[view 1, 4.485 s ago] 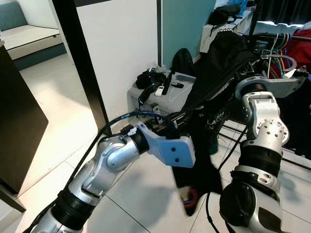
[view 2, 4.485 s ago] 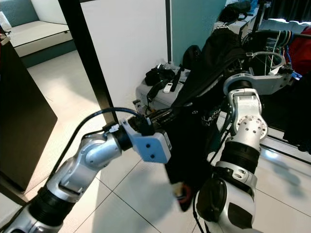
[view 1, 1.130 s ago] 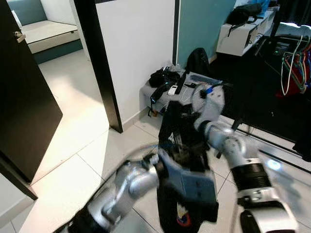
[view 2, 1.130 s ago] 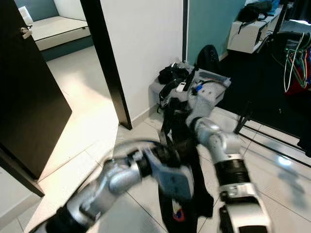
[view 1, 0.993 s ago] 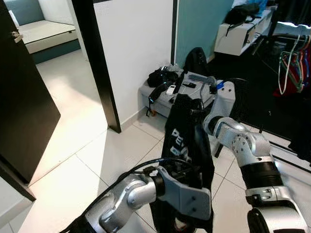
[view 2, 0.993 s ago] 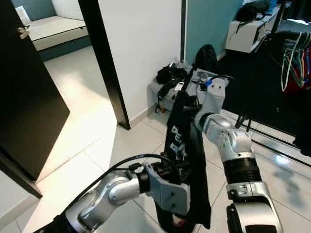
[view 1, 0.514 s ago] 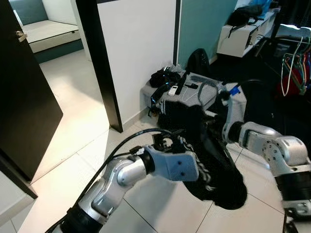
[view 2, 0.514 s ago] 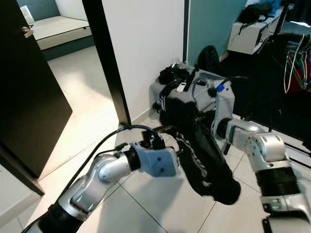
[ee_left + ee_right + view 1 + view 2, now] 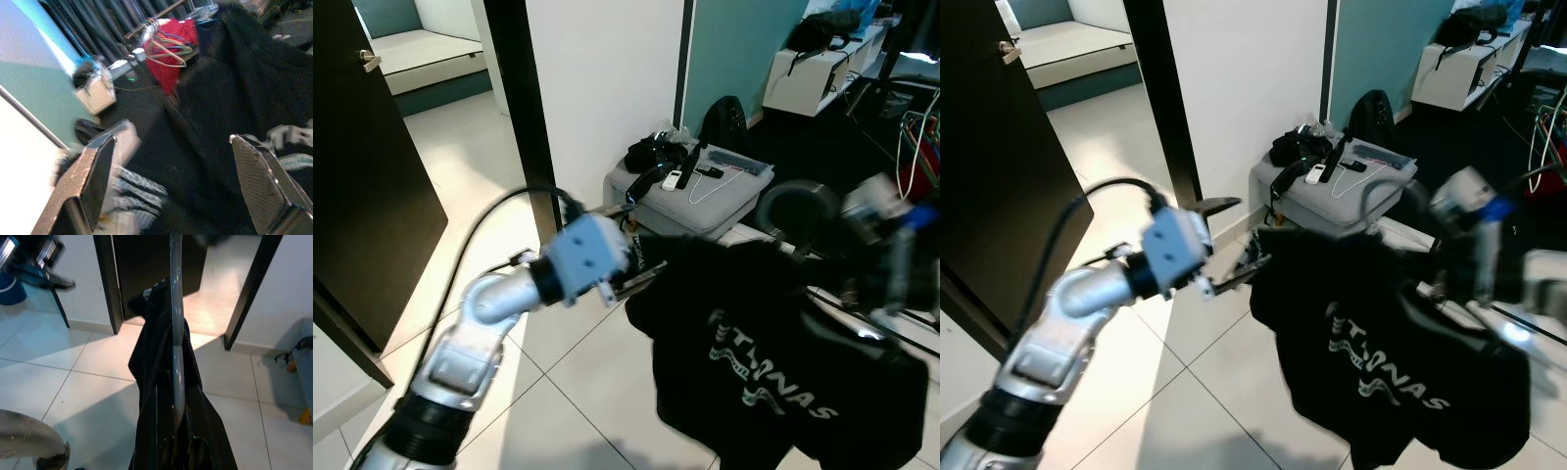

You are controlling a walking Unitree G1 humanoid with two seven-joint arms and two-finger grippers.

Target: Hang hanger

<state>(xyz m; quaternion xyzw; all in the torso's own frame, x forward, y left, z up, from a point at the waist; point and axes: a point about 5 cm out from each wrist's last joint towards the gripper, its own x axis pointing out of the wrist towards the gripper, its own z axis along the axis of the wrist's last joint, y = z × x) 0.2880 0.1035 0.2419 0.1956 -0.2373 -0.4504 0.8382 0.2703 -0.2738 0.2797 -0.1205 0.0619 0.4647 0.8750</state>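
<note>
A black T-shirt (image 9: 773, 362) with white lettering hangs on a grey hanger (image 9: 176, 333), held up over the tiled floor. In the right wrist view the hanger's bar runs straight out from my right gripper (image 9: 175, 446), which is shut on it, with the shirt draped over both sides. My right arm (image 9: 891, 245) is a blur at the right. My left gripper (image 9: 1253, 233) is open just left of the shirt's upper edge. Its two black fingers (image 9: 93, 176) stand wide apart with the dark cloth beyond them. Whether they touch the shirt I cannot tell.
A grey case (image 9: 705, 191) with bags and cables on top stands against the white wall. A black door post (image 9: 524, 98) and a dark door (image 9: 362, 176) are on the left. A rail with a red garment and hangers (image 9: 166, 44) stands behind the shirt.
My left gripper has drawn back to the left, off the shirt, and stands open. My right arm has swung right and the shirt now hangs spread out. The camera has shifted slightly.
</note>
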